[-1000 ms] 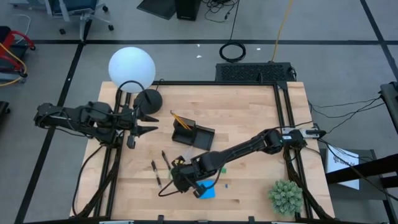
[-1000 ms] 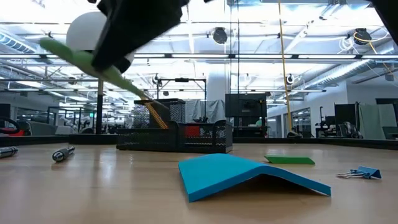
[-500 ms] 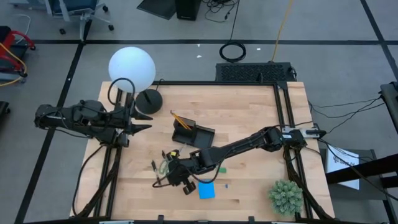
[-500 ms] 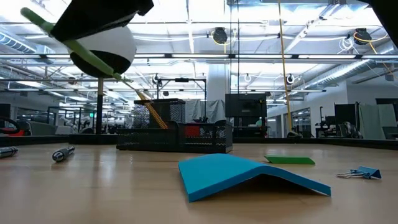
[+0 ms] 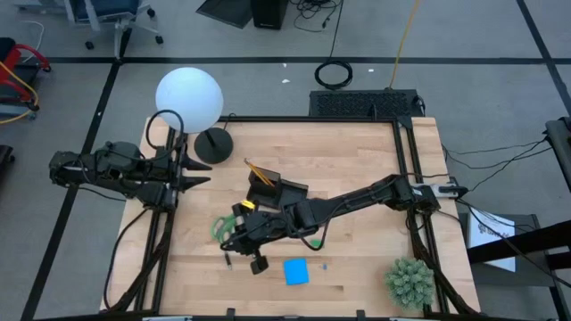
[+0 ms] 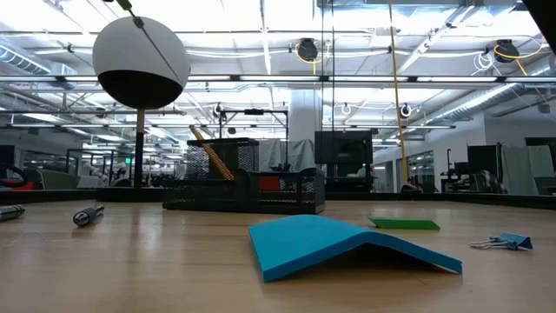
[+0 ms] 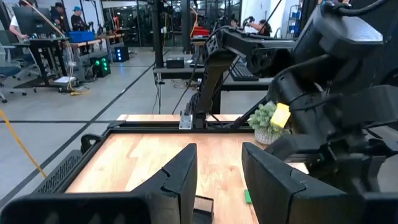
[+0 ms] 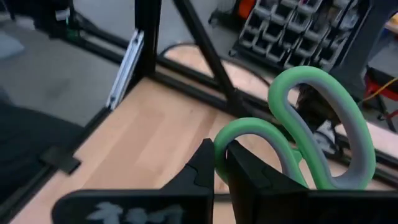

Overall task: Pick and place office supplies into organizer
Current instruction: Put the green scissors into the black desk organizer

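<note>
I am standing in a robotics lab laid out across an open industrial hall. A wooden table (image 5: 357,160) in a black metal frame is sitting on a grey floor marked with dark lines, cables (image 5: 334,73) coiling at twelve o'clock beyond it. Looking across the tabletop, bright ceiling lights (image 6: 306,49) are shining over exposed beams and glass partitions. Farther off, people (image 7: 59,14) are working at benches, and racks of small parts bins (image 8: 292,25) are lining the wall.
</note>
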